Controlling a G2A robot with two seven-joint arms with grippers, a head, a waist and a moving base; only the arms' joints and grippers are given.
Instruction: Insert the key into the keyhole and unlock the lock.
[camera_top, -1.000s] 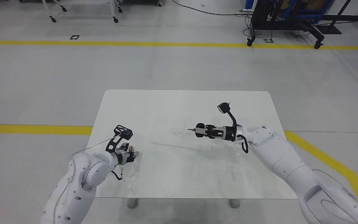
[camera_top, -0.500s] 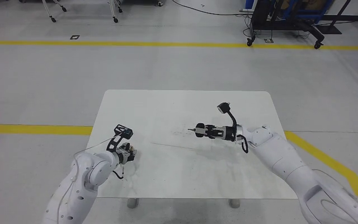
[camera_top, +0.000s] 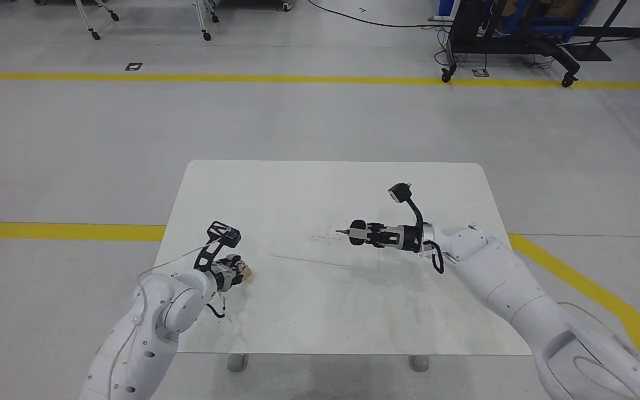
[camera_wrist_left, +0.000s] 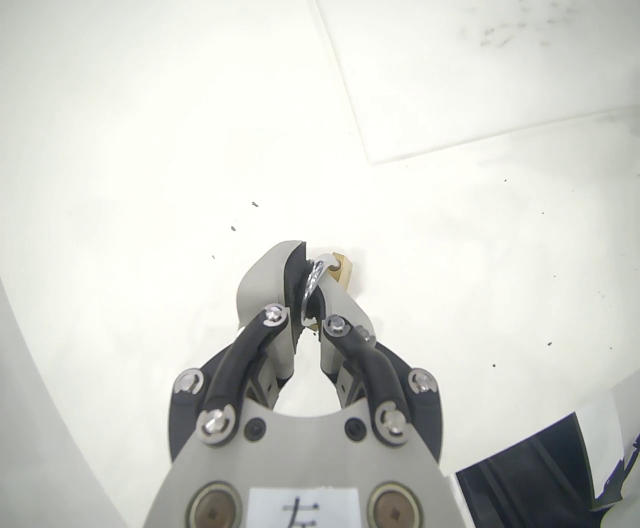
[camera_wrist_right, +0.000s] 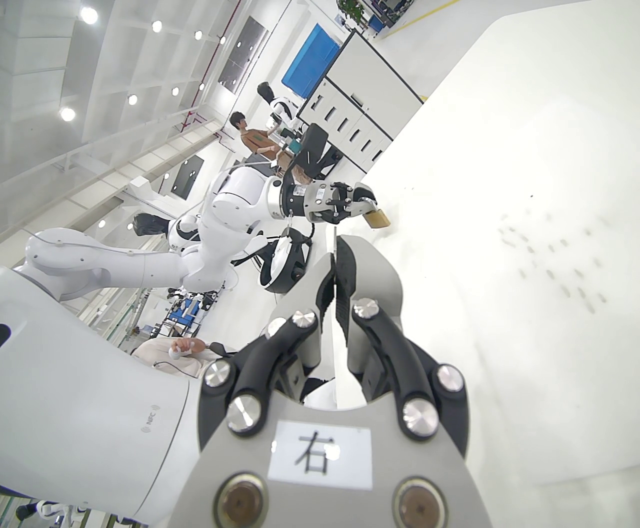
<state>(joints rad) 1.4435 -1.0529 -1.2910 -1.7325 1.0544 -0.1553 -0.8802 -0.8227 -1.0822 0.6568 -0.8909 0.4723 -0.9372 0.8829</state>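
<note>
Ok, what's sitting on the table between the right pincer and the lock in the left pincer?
Only bare table with faint scuffs and a thin line separates right pincer from lock, per top view.

Left end effector (camera_wrist_left: 312, 272) clamping lock (camera_wrist_left: 344, 270) (brass body), white table (camera_wrist_left: 150, 150)

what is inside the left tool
The lock, pinched by its silver shackle in the left tool. Its brass body sticks out past the tool. How far the shackle runs into the grip is covered, and the keyhole cannot be made out.
</note>
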